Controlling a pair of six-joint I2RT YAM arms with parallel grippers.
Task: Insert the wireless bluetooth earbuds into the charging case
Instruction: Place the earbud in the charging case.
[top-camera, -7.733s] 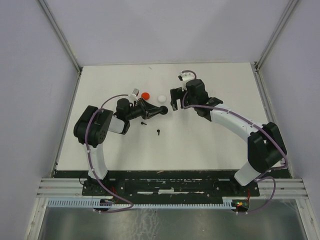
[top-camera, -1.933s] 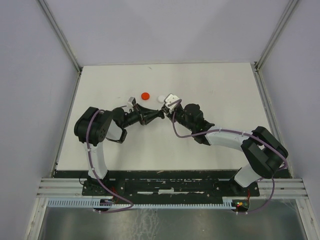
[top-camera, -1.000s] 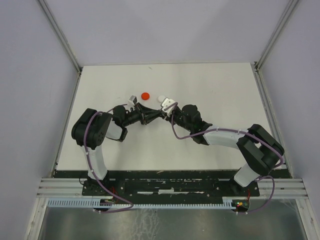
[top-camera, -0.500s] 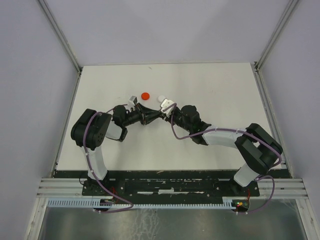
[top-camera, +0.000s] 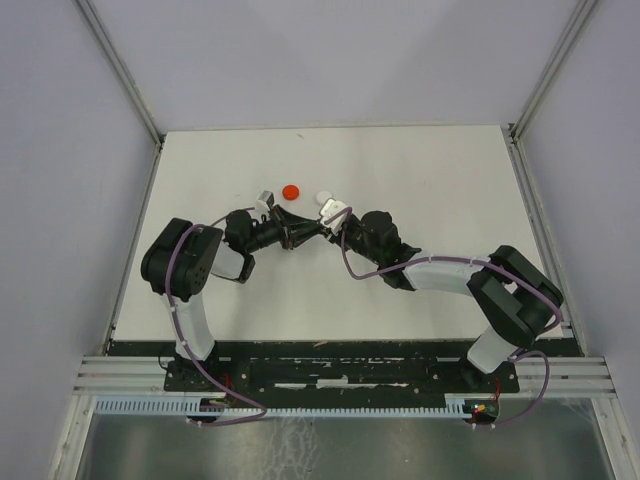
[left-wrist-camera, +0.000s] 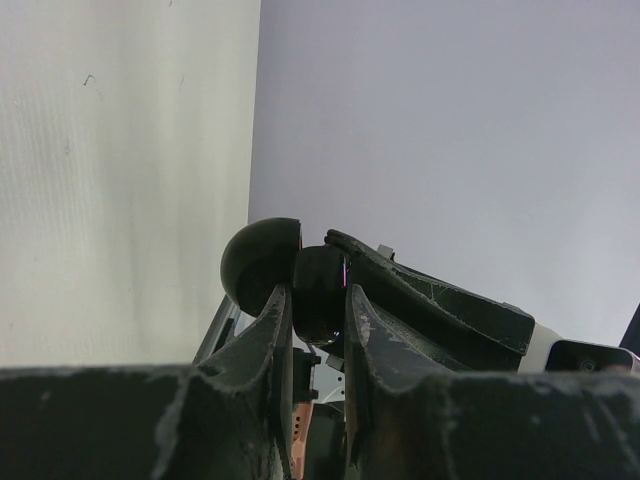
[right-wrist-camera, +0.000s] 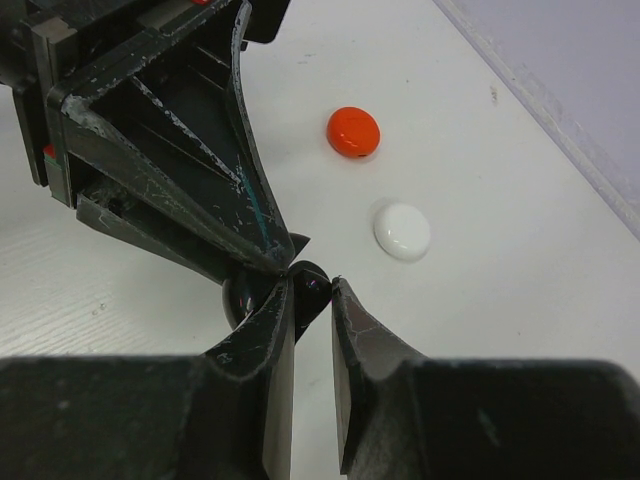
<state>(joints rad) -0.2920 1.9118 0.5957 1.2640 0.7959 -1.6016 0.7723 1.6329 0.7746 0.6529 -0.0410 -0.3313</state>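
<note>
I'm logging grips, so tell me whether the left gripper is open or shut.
Shut. In the left wrist view the left gripper has both fingers pressed against a small black object, no gap showing.

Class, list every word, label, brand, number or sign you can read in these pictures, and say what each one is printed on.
None: no text can be read in any view.
The red disc, the white disc and the black charging case show no markings.
The small white part on the left wrist, seen from above, is too small to tell whether it carries print.
</note>
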